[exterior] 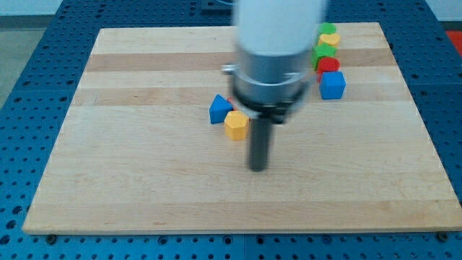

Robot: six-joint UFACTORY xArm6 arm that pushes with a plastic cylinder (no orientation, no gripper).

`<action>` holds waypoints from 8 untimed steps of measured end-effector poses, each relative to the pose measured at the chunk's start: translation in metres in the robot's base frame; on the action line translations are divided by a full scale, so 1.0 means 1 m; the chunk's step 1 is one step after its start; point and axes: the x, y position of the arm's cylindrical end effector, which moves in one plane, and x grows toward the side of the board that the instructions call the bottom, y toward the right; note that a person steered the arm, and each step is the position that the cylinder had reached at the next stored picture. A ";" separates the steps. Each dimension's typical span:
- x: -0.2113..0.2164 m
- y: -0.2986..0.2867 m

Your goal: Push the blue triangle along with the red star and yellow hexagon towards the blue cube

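Note:
The blue triangle [219, 109] lies near the board's middle, with the yellow hexagon [236, 125] touching its lower right. My tip [258, 167] is below and to the right of the hexagon, a short gap away from it. The blue cube [333, 85] sits at the view's upper right, well to the right of the triangle. Only bits of the red star show behind the triangle and hexagon; the blurred arm body [274, 50] hides the board just right of the triangle and hexagon.
Above the blue cube is a column of blocks: a red block [328, 66], a green block [324, 53], a yellow block [328, 40] and a green block [328, 29] near the top edge of the wooden board [130, 159].

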 end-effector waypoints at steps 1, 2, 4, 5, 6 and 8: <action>-0.026 -0.069; -0.062 -0.090; -0.074 -0.091; -0.084 -0.086; -0.094 -0.073; -0.095 -0.023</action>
